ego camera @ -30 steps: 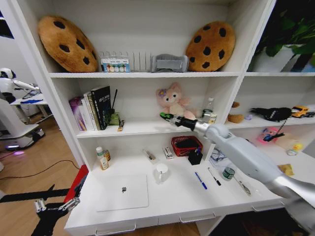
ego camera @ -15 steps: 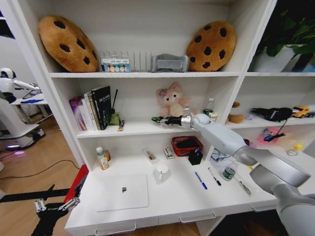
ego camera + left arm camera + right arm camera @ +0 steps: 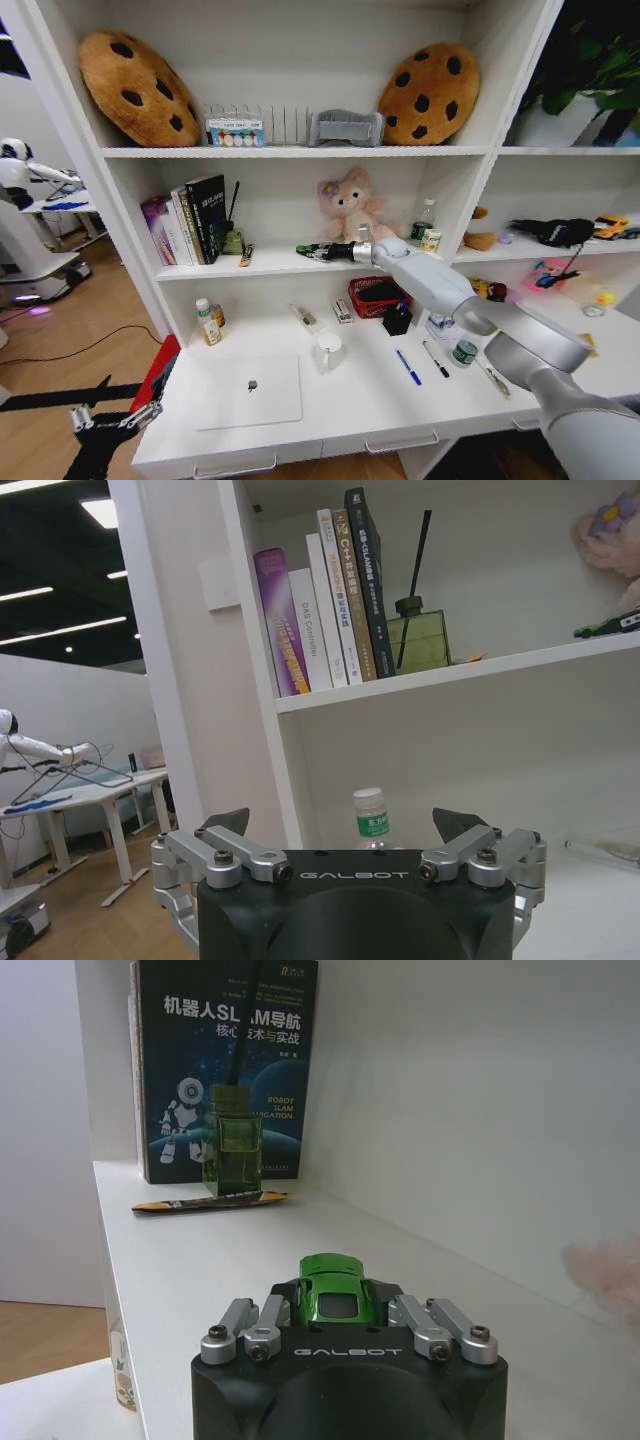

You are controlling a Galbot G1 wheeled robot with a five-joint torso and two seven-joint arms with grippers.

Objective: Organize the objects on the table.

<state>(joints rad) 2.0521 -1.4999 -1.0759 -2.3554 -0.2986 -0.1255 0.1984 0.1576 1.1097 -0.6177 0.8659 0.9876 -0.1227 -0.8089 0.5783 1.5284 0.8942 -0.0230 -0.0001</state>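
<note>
**Right gripper holding toy car over middle shelf**

On the middle shelf, a green diffuser bottle stands before upright books, with a small snack packet lying beside it; a pink plush toy sits just behind the arm. The right gripper is clamped on the green toy car over the shelf board. The left gripper hangs spread apart beside the table, where the laptop and pens lie.

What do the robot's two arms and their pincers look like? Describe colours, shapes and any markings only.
The right arm is made of smooth, rounded silver-grey segments, ending in a dark wrist and the right pincer. The left pincer has a black block body lettered GALBOT, silver metal linkages with screw heads, and dark pointed finger pads. The right pincer's body bears the same lettering and silver linkages.
</note>
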